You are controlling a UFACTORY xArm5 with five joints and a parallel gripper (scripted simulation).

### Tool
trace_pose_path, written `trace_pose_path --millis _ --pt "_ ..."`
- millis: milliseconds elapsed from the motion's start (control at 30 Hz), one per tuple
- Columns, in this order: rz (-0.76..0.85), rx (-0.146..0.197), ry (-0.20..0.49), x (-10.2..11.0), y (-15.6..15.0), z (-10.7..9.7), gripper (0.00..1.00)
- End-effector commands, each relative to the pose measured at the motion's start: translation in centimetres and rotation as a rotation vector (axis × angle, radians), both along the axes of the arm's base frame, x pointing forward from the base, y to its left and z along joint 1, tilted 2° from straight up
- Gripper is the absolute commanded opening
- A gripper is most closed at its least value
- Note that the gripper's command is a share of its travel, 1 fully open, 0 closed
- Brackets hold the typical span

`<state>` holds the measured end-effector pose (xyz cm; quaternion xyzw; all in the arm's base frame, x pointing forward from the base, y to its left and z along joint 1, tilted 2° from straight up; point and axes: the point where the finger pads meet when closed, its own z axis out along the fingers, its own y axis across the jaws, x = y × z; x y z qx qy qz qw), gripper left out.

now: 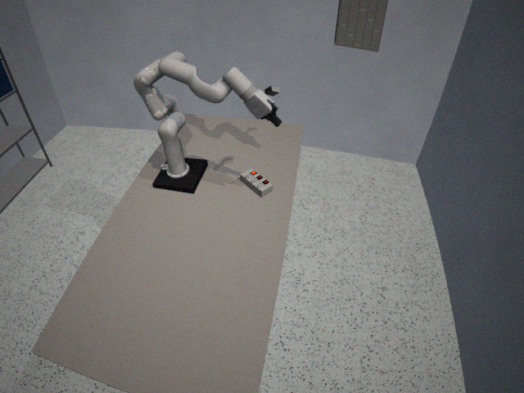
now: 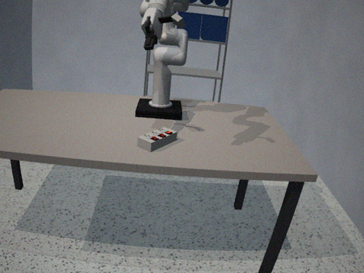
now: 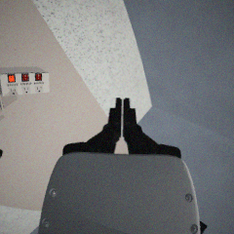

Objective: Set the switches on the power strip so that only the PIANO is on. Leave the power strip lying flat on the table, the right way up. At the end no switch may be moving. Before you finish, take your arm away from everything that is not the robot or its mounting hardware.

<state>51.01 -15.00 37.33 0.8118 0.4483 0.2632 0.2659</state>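
A pale grey power strip [image 1: 263, 192] [image 2: 144, 142] [image 3: 45, 87] lies flat on the table, switches up. It has three red rocker switches in a row. The end switch on the cord side [image 1: 253, 173] [image 2: 169, 132] [image 3: 12, 78] glows bright orange. The middle switch [image 1: 259, 178] [image 2: 161, 135] [image 3: 25, 77] and the far end switch [image 1: 265, 182] [image 2: 154, 138] [image 3: 38, 77] look dark red. The labels under them are too small to read. My gripper [image 1: 277, 123] [image 2: 148, 48] [image 3: 122, 106] is shut and empty, high above the table and away from the strip.
The table [image 1: 182, 270] [image 2: 68, 134] carries the arm's black base plate [image 1: 194, 179] [image 2: 158, 113] behind the strip. A short pale cord [image 1: 233, 179] sticks out of the strip's side towards the base. A shelf rack [image 1: 16, 169] [image 2: 195, 73] stands beyond the table. The arm's shadows fall across the table.
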Motion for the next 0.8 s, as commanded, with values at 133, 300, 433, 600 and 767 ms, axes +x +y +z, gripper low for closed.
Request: trace_pose_path --millis 133,300,433,600,767 --pt "0.175 -0.098 0.155 4.9 -0.6 0.7 0.00" --pt "0.223 -0.123 0.189 6.0 -0.6 0.7 0.00" --pt "0.324 -0.171 0.257 8.3 -0.7 0.4 0.00" --pt "0.436 -0.218 0.325 10.4 -0.8 -0.2 0.00" --pt "0.556 -0.263 0.393 12.5 -0.7 -1.2 0.00"
